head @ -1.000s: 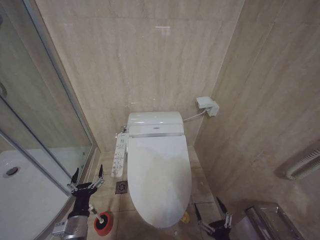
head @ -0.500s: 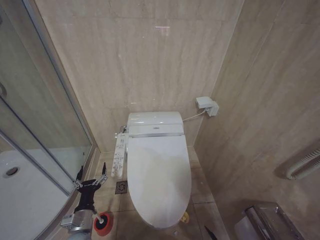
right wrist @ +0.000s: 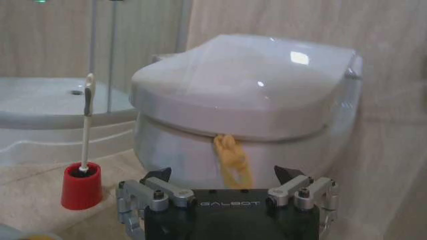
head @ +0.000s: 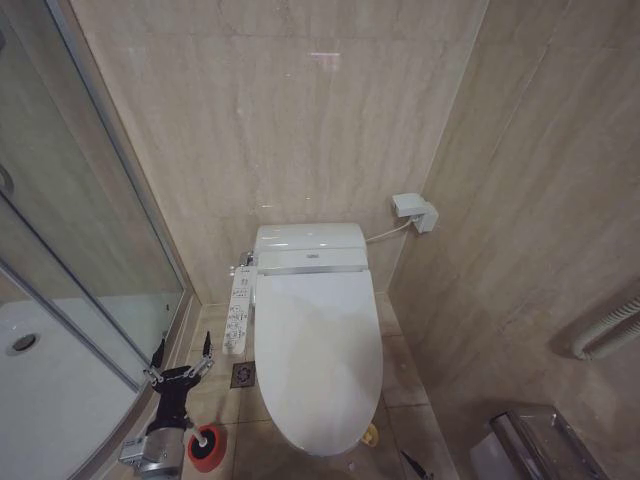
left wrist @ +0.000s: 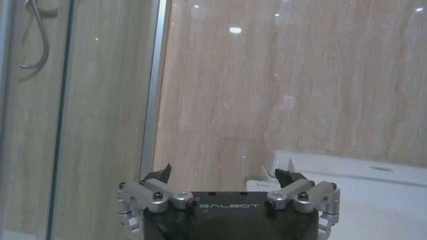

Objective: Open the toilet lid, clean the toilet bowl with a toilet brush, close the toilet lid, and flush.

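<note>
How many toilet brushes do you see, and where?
1. The toilet brush stands upright in a red holder on the floor, on the toilet's left side toward the shower. The left gripper hovers open above it. Others may be hidden.

Beige marble-look wall tiles (head: 300, 130) — glass shower screen (head: 70, 230) — tiled floor (head: 400, 370)

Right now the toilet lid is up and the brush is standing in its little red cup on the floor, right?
Not quite. The toilet lid is down, shut over the bowl, as the head view shows. The rest is right: the toilet brush stands upright in the red cup on the floor beside the toilet, with the open left pincer near it.
</note>
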Controlling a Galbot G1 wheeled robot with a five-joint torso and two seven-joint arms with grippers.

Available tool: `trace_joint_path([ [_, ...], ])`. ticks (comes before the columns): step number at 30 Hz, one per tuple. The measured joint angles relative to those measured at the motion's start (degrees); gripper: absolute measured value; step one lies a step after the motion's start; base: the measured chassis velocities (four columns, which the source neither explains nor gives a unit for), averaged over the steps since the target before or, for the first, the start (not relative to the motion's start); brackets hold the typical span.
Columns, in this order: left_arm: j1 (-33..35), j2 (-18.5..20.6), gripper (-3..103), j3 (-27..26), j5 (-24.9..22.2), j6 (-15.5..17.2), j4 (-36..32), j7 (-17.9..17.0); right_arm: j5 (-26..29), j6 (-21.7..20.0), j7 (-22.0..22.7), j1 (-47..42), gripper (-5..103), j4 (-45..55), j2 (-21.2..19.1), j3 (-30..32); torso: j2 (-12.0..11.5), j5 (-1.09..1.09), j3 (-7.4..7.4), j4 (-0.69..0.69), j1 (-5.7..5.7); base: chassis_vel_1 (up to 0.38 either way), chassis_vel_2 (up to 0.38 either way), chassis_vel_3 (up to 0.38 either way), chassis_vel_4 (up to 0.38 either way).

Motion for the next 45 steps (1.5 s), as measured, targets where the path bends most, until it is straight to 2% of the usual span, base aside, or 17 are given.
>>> trace_joint_path([
  [10,0.22,-0.33,100,0.06,0.58,0.16,-0.05,-0.10,-5.30,1.47,-2.74,5.55,100,-2.80,-1.65,1.23,0.00,-0.01,0.00,0.00,0.00,0.000,0.000,0.000,0.000],
  [17,0.48,-0.17,100,-0.42,0.60,0.21,-0.27,-0.16,-4.05,1.47,-5.52,8.31,100,-4.81,-2.04,-0.27,0.00,-0.01,0.00,0.00,0.00,0.000,0.000,0.000,0.000],
  [25,0.68,-0.30,100,-0.58,0.63,0.20,-0.53,-0.24,-2.13,1.45,-8.32,11.10,100,-6.76,-0.34,-2.75,0.00,-0.01,0.00,0.00,0.00,0.000,0.000,0.000,0.000],
  [34,0.62,-0.10,100,-0.79,0.58,0.20,-0.56,-0.31,-1.27,1.40,-8.62,12.00,97,-8.72,-0.12,-3.68,0.00,-0.01,0.00,0.00,0.00,0.000,0.000,0.000,0.000],
  [35,0.48,-0.09,100,-0.79,0.57,0.19,-0.46,-0.31,-1.18,1.40,-8.62,11.96,71,-8.71,-0.14,-3.68,0.00,-0.01,0.00,0.00,0.00,0.000,0.000,0.000,0.000],
  [41,-0.07,0.01,100,-0.60,0.51,0.18,0.02,-0.33,-0.94,1.37,-8.54,11.67,71,-8.18,-0.18,-3.51,0.00,-0.01,0.00,0.00,0.00,0.000,0.000,0.000,0.000],
  [42,-0.21,0.03,100,-0.54,0.49,0.18,0.09,-0.33,-0.91,1.37,-8.51,11.61,43,-8.08,-0.23,-3.43,0.00,-0.01,0.00,0.00,0.00,0.000,0.000,0.000,0.000],
  [45,-0.49,0.08,100,-0.46,0.46,0.18,0.27,-0.33,-0.86,1.35,-8.46,11.39,43,-7.87,-0.41,-3.20,0.00,-0.01,0.00,-0.01,0.00,0.000,0.000,0.000,0.000],
])
